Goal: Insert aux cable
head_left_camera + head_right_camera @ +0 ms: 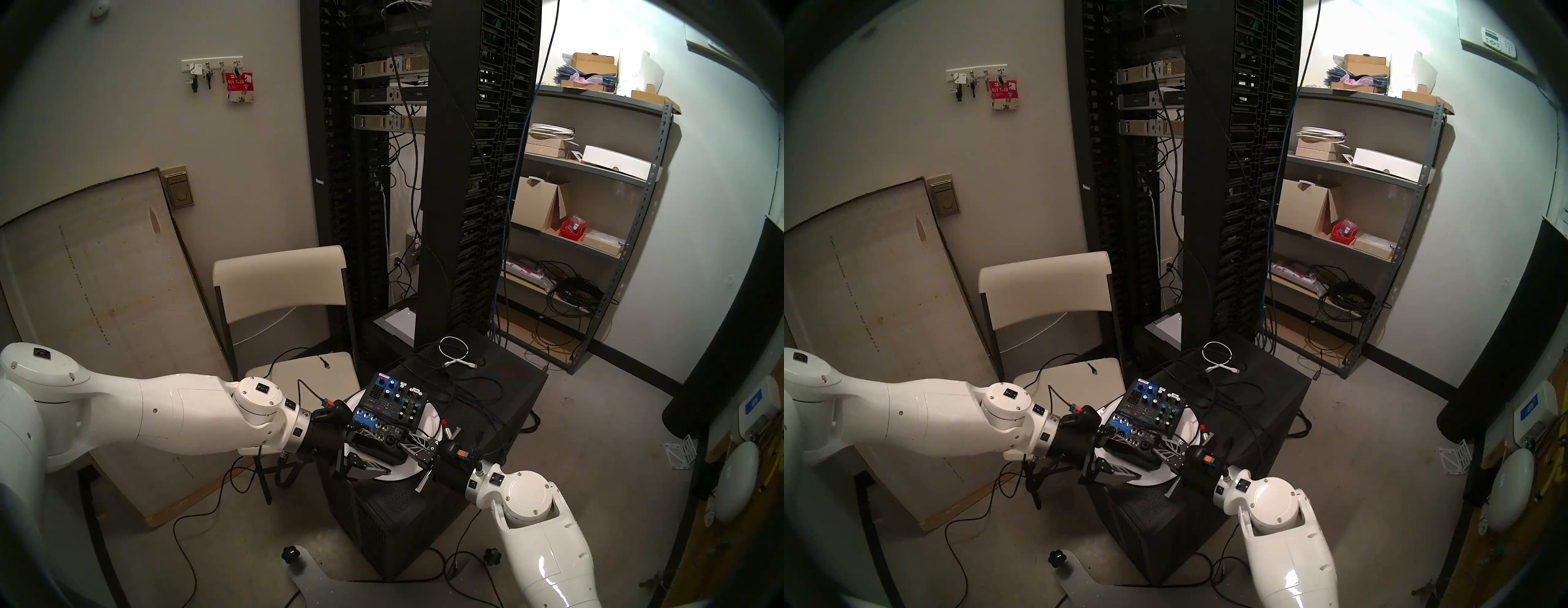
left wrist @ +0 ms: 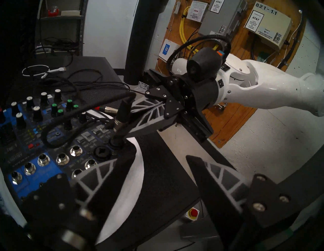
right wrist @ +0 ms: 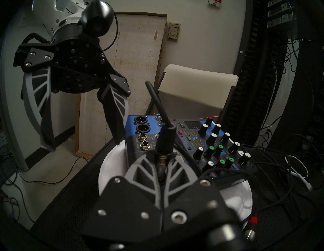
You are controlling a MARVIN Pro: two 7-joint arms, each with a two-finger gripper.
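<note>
The aux cable's black plug [image 2: 121, 119] stands nearly upright, its lower end in a socket [image 2: 115, 144] at the near corner of the blue and black mixer [image 1: 390, 403]. My right gripper [image 3: 163, 155] is shut on the plug's metal collar; it also shows in the left wrist view [image 2: 128, 124] and the head view [image 1: 403, 442]. The cable [image 2: 73, 112] loops back over the mixer's knobs. My left gripper [image 2: 157, 166] is open and holds nothing. It hangs just left of the mixer's socket end [image 1: 377, 452], over the white plate [image 2: 138, 164], apart from the plug.
The mixer sits on the white round plate [image 1: 407, 473] on top of a black box [image 1: 509, 382]. A silver jack plug with a red band [image 1: 445, 429] lies to the plate's right. Behind are a white coiled cable [image 1: 456, 352], loose black cables, a chair [image 1: 280, 276] and a server rack [image 1: 466, 170].
</note>
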